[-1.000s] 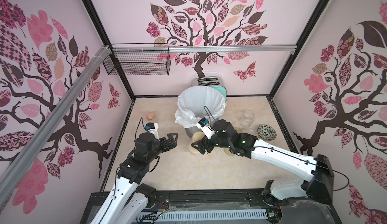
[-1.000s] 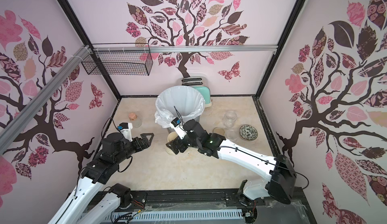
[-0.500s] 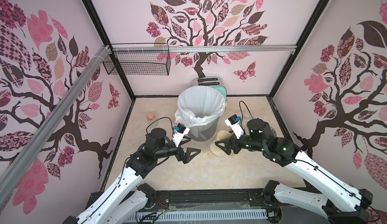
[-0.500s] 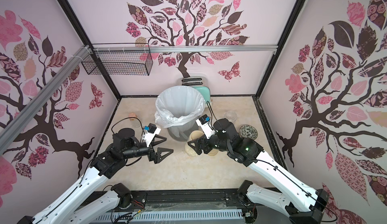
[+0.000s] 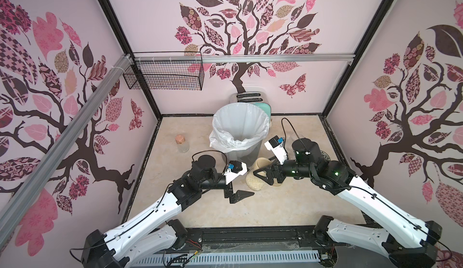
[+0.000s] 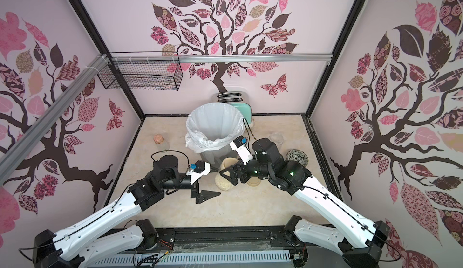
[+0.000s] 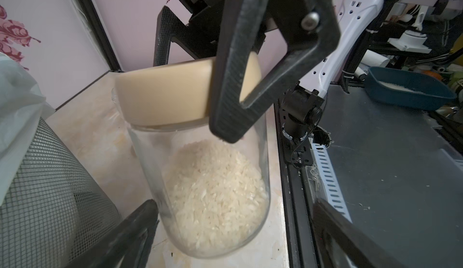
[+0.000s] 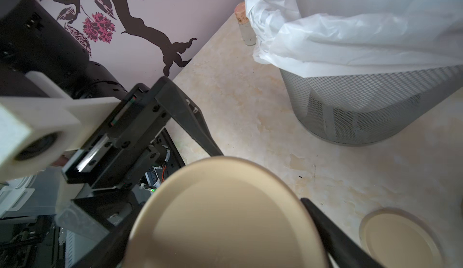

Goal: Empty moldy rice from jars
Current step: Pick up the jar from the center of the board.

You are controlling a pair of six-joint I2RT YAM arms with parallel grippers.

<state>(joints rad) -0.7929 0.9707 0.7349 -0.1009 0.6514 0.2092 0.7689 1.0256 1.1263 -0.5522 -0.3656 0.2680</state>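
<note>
One tilted jar point(image 7: 208, 179), lid point(image 7: 165, 96) seemingly clamped by right claw point(image 5: 261, 178).

There are two arms point(image 5: 160, 206) point(image 5: 375, 199), two beige lids point(image 8: 225, 216) point(image 8: 400, 236), one rice jar point(image 7: 213, 191), one bin point(image 8: 363, 108), one flask point(image 5: 182, 144), one bowl point(image 6: 297, 157).

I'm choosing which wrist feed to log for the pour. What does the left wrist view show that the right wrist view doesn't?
Only the left wrist view: the jar's glass wall, tilted, with the moldy rice inside, the side of its lid, and a dark teal tray beyond the table.
Only the right wrist view: that lid's flat top, a second beige lid beside it, and the cork-stoppered flask.
Both: the beige lid and the mesh bin with its white liner.
</note>
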